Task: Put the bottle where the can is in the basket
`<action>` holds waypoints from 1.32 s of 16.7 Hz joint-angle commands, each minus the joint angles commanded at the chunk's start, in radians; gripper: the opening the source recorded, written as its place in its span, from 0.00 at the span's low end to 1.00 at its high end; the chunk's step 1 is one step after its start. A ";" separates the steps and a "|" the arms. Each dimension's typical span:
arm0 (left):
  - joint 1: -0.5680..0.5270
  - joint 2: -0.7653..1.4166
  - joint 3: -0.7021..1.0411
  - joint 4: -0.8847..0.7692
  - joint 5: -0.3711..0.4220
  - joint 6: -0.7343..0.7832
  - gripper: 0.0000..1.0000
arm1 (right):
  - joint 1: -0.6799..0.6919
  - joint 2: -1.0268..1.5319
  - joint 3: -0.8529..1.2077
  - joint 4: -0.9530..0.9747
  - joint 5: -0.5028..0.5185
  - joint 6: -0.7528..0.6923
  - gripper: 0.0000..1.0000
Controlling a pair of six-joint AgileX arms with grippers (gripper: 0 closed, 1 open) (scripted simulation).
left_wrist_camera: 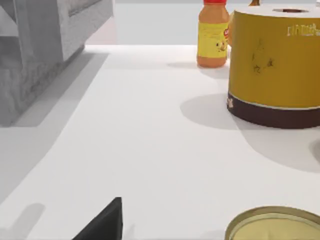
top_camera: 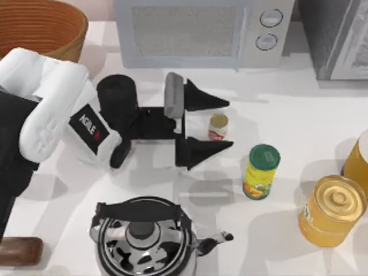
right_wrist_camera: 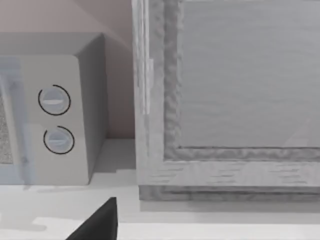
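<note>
I see the white can (top_camera: pixel 218 127) with its red label mark and dull gold top, and the orange-brown wicker basket (top_camera: pixel 40 26) at the worktop's (top_camera: pixel 287 103) top-left corner. The kettle (top_camera: pixel 144 238) is black-and-white mottled, the bottle (top_camera: pixel 261 171) yellow, green-capped.

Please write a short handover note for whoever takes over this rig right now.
Left tool: open, its fingers on either side of the can, not closed on it.
Right arm: parked; its tool's state cannot be told.
The can stands upright on the white table, left of the green-capped yellow container.
The basket sits at the table's far left corner.
Done: left tool lined up around the can.
Left: draw the open left tool back, leaving the can on the table.
</note>
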 joint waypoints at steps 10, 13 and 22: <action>0.030 -0.371 -0.250 -0.170 -0.209 -0.008 1.00 | 0.000 0.000 0.000 0.000 0.000 0.000 1.00; 0.067 -0.673 -0.418 -0.299 -0.367 -0.007 1.00 | 0.000 0.000 0.000 0.000 0.000 0.000 1.00; 0.232 -1.745 -0.930 -0.786 -0.871 -0.007 1.00 | 0.000 0.000 0.000 0.000 0.000 0.000 1.00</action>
